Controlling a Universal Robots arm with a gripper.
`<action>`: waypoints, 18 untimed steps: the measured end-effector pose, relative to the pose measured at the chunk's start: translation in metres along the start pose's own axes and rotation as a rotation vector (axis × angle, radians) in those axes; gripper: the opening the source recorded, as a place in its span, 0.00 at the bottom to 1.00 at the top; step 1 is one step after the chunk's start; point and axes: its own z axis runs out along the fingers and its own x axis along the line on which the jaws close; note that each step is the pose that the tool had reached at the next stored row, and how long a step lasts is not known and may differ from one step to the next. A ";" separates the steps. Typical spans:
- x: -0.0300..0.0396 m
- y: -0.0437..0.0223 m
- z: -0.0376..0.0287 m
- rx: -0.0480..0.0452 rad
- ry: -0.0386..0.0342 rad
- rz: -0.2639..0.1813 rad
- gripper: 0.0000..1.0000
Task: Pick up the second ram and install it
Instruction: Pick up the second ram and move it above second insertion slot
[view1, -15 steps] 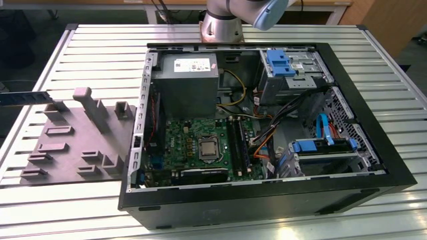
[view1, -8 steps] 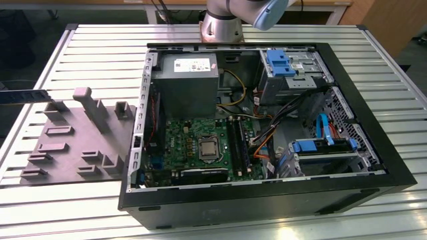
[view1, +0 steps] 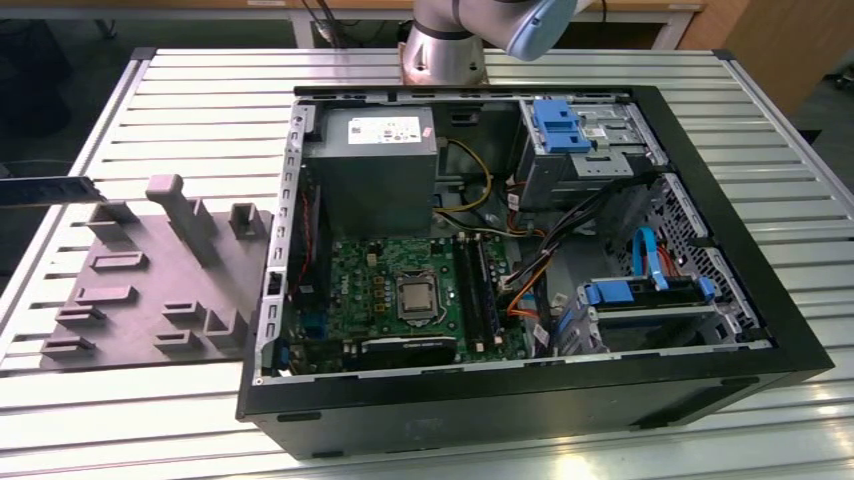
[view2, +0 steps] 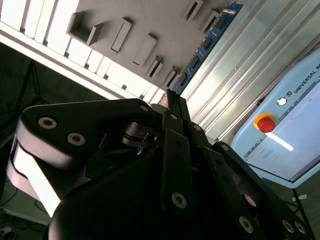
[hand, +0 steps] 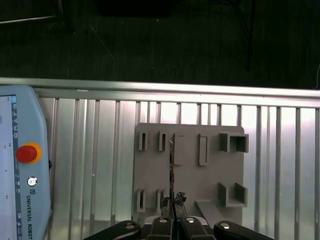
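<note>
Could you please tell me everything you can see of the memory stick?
The memory stick is a long, thin, flat board, bluish in the second wrist view, with a row of black chips along one face. The gripper pinches one end, and the rest juts out past its fingertips. In the first wrist view it shows edge-on, a thin dark line over the grey fixture block. In the exterior view it is held level at that view's left, seemingly clear of the block.

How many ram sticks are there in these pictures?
1. The ram is held in the tool, in the air near the fixture, at the exterior view's left. Another may sit hidden in the case.
</note>
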 end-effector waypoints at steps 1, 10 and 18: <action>0.0000 0.0000 -0.0005 0.0000 0.0000 0.000 0.12; -0.0001 0.0001 -0.0040 0.0001 0.0000 0.000 0.12; -0.0001 0.0002 -0.0058 0.0001 0.0000 0.000 0.12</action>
